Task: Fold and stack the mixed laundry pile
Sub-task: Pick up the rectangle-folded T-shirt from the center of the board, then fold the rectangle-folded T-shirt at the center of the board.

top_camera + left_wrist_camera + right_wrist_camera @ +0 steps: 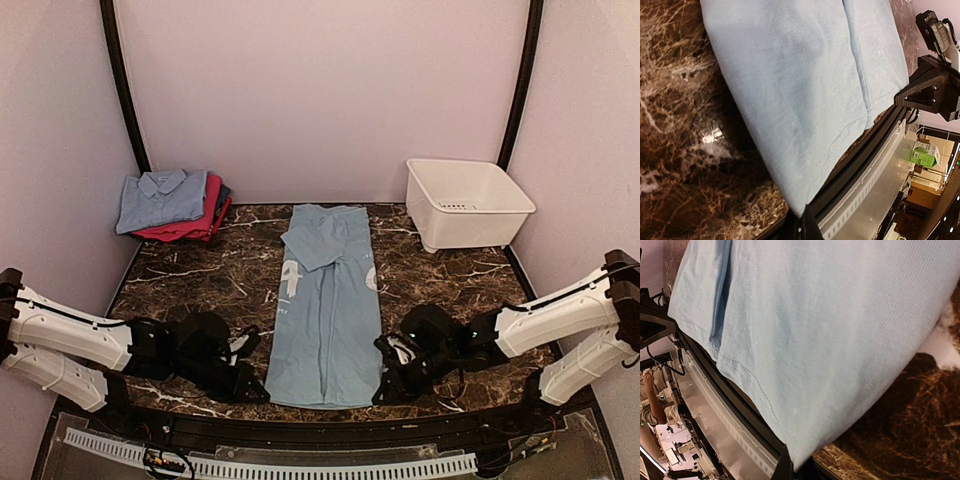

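The left gripper (248,385) and right gripper (385,383) are clamped tight on the pale blue tee's (325,320) bottom-frame corners. I'd lift both together, level, keeping the hem taut.

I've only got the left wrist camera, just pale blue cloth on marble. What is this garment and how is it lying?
Observer: It's a pale blue tee with white print, folded into a long strip running from the near edge toward the back.
Operator: Has the right gripper got its corner?
Observer: Yes, the right gripper is shut on the near right corner, as the left gripper is on the near left.
Operator: Anything folded already?
Observer: A folded stack sits at the far left, a blue collared shirt on top.
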